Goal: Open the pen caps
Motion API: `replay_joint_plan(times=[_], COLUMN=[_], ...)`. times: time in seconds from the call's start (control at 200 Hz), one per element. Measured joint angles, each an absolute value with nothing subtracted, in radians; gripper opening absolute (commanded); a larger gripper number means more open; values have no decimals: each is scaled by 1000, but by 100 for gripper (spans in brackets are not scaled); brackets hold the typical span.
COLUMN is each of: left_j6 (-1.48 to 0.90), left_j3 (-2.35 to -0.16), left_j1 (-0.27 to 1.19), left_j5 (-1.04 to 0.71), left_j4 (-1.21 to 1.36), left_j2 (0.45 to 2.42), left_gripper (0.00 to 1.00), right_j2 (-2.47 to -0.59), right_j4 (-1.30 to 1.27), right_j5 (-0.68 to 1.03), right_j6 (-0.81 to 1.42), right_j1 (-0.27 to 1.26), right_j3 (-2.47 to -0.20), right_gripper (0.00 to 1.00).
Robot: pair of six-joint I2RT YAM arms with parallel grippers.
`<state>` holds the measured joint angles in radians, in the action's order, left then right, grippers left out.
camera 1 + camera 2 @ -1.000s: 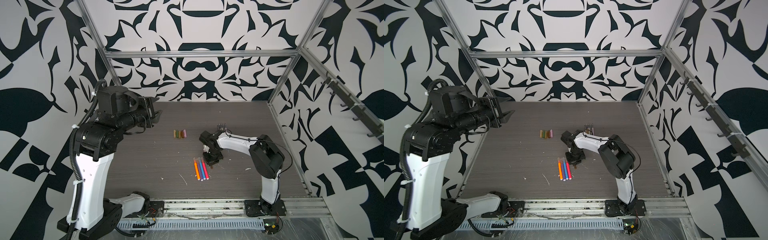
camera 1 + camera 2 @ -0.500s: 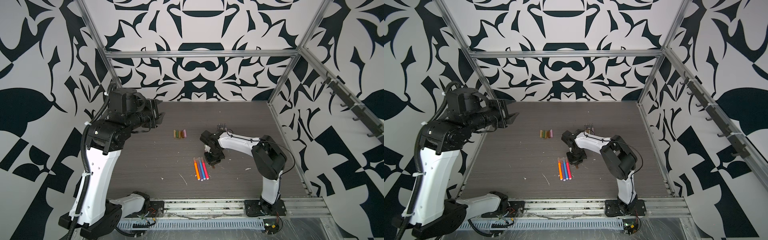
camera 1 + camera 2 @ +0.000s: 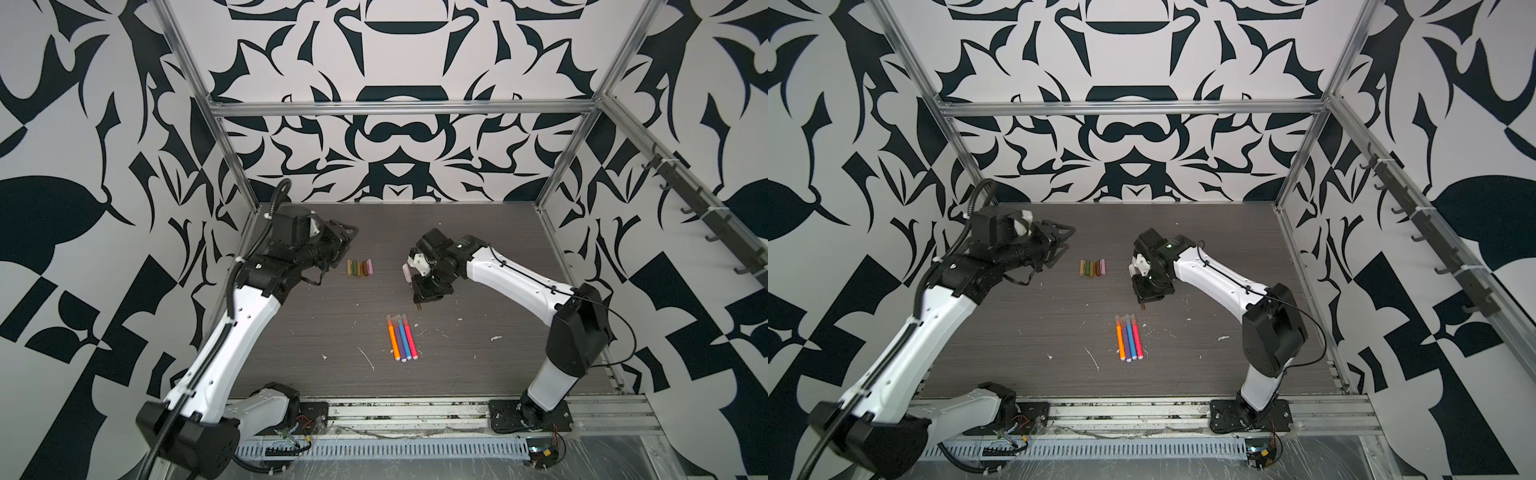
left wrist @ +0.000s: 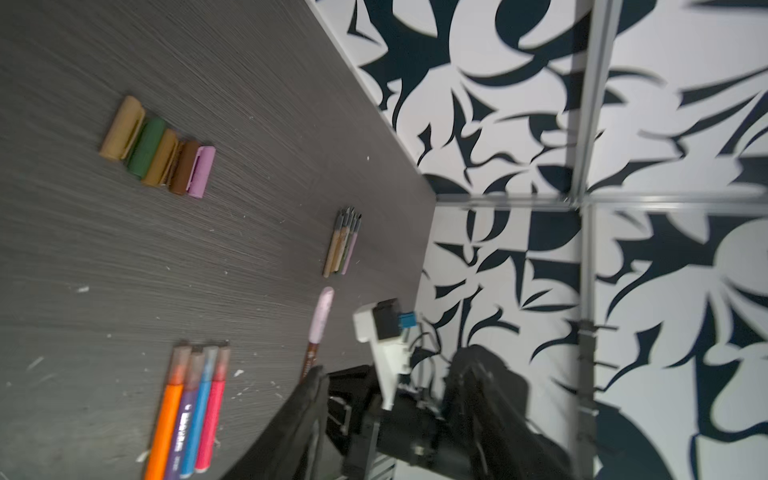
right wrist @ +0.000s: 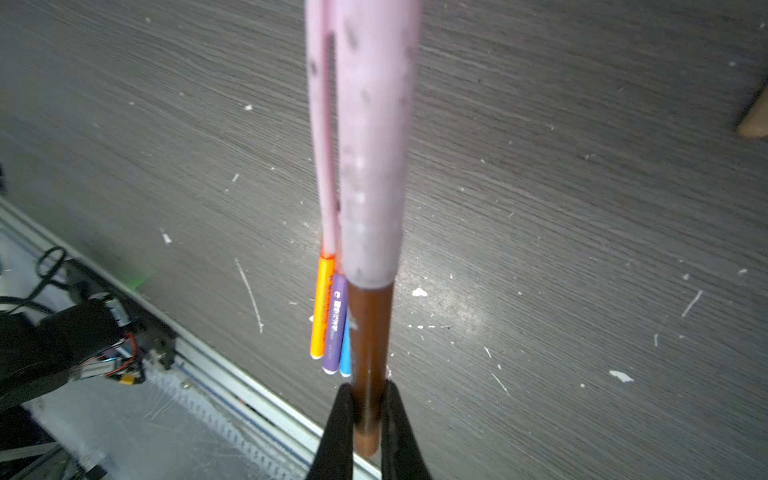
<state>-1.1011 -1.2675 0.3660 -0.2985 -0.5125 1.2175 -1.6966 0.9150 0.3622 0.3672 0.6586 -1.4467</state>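
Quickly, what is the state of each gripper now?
Left gripper: open, holding nothing.
Right gripper: closed on the brown pen with pink cap.

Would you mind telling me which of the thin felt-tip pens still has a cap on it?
The brown-barrelled pen clamped in the right gripper: a pale pink cap covers its tip, while the other thin pens lie bare-tipped in a bundle.

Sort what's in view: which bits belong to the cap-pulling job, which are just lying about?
Job: brown pen with pink cap; four bright capped pens; loose caps; uncapped thin pens.
Lying about: white scraps; hook rail; cable duct.
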Motion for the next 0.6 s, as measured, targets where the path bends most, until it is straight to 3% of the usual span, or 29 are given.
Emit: replay_joint_plan(times=[0.28, 0.6], left_j6=[-929, -832], left_j3=[-1320, -1479], left_j1=[401, 550], left_j5=[-473, -467], left_j4=[-488, -522], left_j2=[1433, 1561], left_gripper=[51, 47], right_j2=[-1549, -1517], right_j4=[908, 831], right_j5=[594, 766], right_j6=[363, 448], right_j1=[621, 538], right_j3=[-1383, -1342], right_gripper=[0, 0])
